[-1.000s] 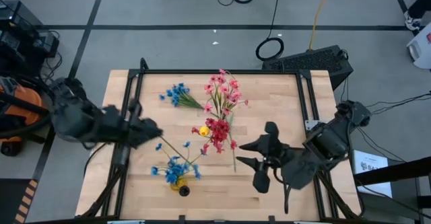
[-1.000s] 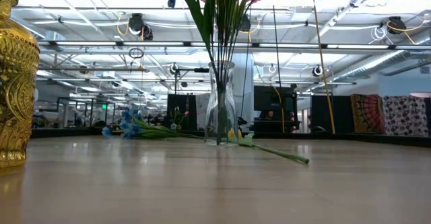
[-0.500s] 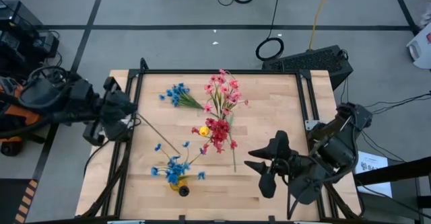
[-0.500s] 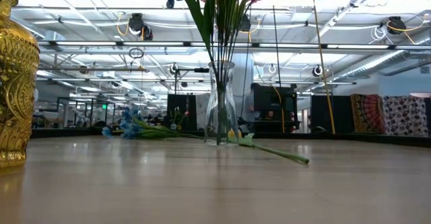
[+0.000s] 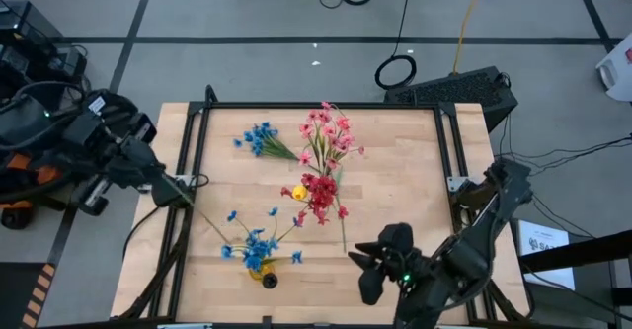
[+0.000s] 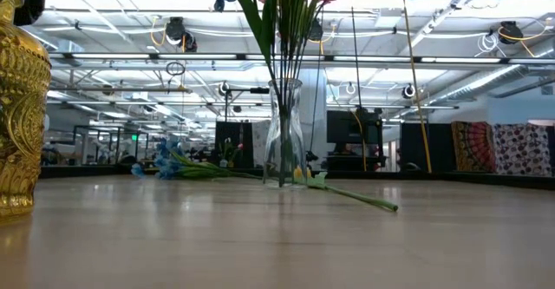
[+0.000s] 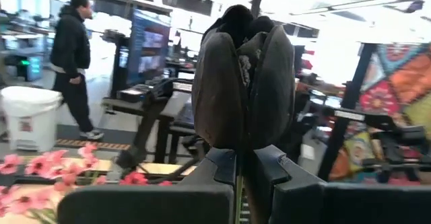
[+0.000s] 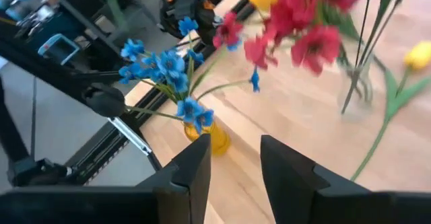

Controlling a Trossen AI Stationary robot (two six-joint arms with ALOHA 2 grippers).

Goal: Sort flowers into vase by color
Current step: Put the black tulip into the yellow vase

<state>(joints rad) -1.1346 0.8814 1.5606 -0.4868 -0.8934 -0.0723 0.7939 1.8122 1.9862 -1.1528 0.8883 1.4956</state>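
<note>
A gold vase [image 5: 263, 275] stands near the front edge of the wooden worktop [image 5: 405, 161], left of its middle, and it holds a bunch of blue flowers [image 5: 256, 242] whose stems fan out above its mouth. At table height the same gold vase shows large at the near left, its embossed wall catching the light. Further back, around the middle of the worktop, stands a clear glass vase [image 6: 284, 133] with green stems rising out of it; pink blossoms [image 5: 327, 131] spread toward the back edge and red blossoms [image 5: 320, 193] cluster over the centre. A yellow bud [image 5: 297, 192] sits just beside the red ones. One loose sprig of blue flowers [image 5: 262, 139] lies flat on the wood toward the back left corner, its stem pointing at the glass vase.

The left gripper [image 7: 243, 83] hangs off the worktop's left edge, beyond the frame rail, its two dark pads pressed together with a thin flower stem between them. The right gripper [image 8: 234, 160] hovers near the front right corner, fingers set apart with a clear gap and empty, facing the gold vase and its blue bunch. A person [image 7: 75, 66] walks in the room behind.
</note>
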